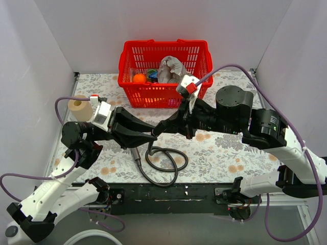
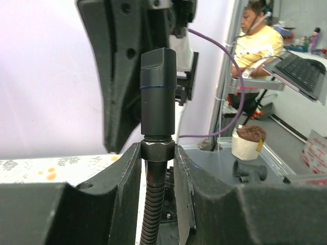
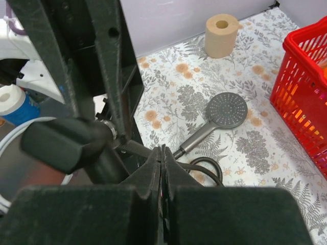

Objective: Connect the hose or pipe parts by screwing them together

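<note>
My left gripper [image 2: 157, 149] is shut on the hex end nut [image 2: 157, 151] of the dark ribbed hose [image 2: 152, 209], which hangs down between its fingers. A dark cylindrical piece [image 2: 158, 92] with a thin blue ring stands on top of the nut. The rest of the hose [image 1: 166, 164] lies coiled on the table. The grey hand shower [image 3: 225, 111] lies flat, its handle pointing towards my right gripper [image 3: 162, 151]. That gripper is shut with nothing between its fingers, and its tips [image 1: 156, 131] meet the left gripper [image 1: 149, 138]. From above, only the handle end [image 1: 136, 154] shows.
A red basket [image 1: 164, 103] with an orange ball and a bag stands at the back centre. A paper roll [image 1: 79, 108] sits at the left, by the wall. White walls close off three sides of the floral table [image 1: 225, 158].
</note>
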You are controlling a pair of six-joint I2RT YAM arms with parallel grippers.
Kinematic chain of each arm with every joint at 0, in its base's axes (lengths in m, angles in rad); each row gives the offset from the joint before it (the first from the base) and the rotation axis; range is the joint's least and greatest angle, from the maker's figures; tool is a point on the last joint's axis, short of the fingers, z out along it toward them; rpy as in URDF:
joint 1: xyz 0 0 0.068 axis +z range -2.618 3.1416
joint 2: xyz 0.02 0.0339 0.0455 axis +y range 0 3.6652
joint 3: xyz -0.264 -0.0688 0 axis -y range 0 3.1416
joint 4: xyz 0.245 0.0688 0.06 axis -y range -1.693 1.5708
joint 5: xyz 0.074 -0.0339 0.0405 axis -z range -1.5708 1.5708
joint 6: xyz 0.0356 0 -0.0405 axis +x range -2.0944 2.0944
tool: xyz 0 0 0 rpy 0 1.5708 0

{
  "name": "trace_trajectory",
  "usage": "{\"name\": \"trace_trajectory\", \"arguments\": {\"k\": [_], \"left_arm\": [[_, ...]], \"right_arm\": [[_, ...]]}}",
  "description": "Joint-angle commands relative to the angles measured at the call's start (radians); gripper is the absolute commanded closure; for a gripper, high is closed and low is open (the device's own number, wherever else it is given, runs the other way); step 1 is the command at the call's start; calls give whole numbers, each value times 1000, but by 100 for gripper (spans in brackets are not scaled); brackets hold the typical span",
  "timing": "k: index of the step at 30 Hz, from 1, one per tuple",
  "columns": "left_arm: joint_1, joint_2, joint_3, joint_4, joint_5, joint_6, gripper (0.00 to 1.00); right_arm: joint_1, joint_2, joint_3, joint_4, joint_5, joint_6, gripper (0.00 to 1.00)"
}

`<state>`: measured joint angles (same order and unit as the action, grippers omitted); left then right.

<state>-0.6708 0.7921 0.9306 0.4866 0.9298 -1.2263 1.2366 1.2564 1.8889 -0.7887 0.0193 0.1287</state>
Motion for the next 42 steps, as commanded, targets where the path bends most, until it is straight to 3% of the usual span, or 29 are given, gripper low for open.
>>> {"name": "trace_trajectory", "arguments": {"k": [1,13,28,42], "left_arm": [[23,1,39,3,-135,27,100],[50,10,34,-40,-246,88,100],[51,9,27,-63,-189,93,100],[51,15,11,-97,-134,116,100]], "right_arm": [[11,-34,-7,22,-41,15,99],[43,-14,47,-46,5,42,99],[63,116,190,9,5,-27,99],[63,167,239,74,133,-20,99]]}}
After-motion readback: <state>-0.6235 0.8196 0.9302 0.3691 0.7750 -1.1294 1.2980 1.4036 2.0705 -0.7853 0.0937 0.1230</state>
